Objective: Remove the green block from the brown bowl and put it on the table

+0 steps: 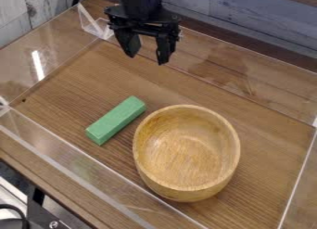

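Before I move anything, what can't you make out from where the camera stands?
- Bowl: its underside is hidden by its own body.
- Block: the face resting on the table is hidden by the block itself.
- Arm: its upper part is cut off by the top edge.
- Black cable at lower left: cut off by the left edge.

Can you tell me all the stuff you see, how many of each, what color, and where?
Green block: one, bright green, on the table beside the bowl
Wooden bowl: one, light brown, on the table, nothing in it
Table: one, brown wood grain, under the block and bowl
Clear walls: more than one, see-through, along the table's edges
Cable: one, black, bottom left corner outside the wall
Robot gripper: one, black, open, above the far part of the table
Robot arm: one, black, at the top of the picture
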You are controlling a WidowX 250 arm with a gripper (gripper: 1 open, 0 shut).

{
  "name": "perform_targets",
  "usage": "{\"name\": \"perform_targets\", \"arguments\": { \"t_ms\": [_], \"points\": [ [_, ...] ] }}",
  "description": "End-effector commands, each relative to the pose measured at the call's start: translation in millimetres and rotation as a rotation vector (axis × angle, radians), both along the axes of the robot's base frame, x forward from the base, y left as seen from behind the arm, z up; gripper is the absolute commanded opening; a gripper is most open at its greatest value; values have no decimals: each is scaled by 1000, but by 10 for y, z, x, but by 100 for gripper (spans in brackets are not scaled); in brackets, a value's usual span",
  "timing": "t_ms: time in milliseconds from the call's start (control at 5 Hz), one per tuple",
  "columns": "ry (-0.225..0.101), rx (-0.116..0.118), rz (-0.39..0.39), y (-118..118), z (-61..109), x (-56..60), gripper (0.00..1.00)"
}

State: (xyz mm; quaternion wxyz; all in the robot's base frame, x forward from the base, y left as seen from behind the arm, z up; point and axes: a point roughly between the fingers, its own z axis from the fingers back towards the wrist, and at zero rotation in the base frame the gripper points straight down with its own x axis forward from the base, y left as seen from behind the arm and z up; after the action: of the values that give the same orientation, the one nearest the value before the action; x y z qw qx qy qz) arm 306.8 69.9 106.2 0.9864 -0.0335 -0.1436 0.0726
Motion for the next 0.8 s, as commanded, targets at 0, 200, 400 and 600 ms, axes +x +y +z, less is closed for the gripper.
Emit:
{"name": "perform_targets", "arguments": {
  "t_ms": [0,200,400,600],
  "points": [
    [-63,25,-18,109,66,102,100],
    [-71,30,-7,123,-5,174,100],
    [-76,34,13,174,-54,216,100],
    [-82,38,38,229,-95,254,100]
  ]
}}
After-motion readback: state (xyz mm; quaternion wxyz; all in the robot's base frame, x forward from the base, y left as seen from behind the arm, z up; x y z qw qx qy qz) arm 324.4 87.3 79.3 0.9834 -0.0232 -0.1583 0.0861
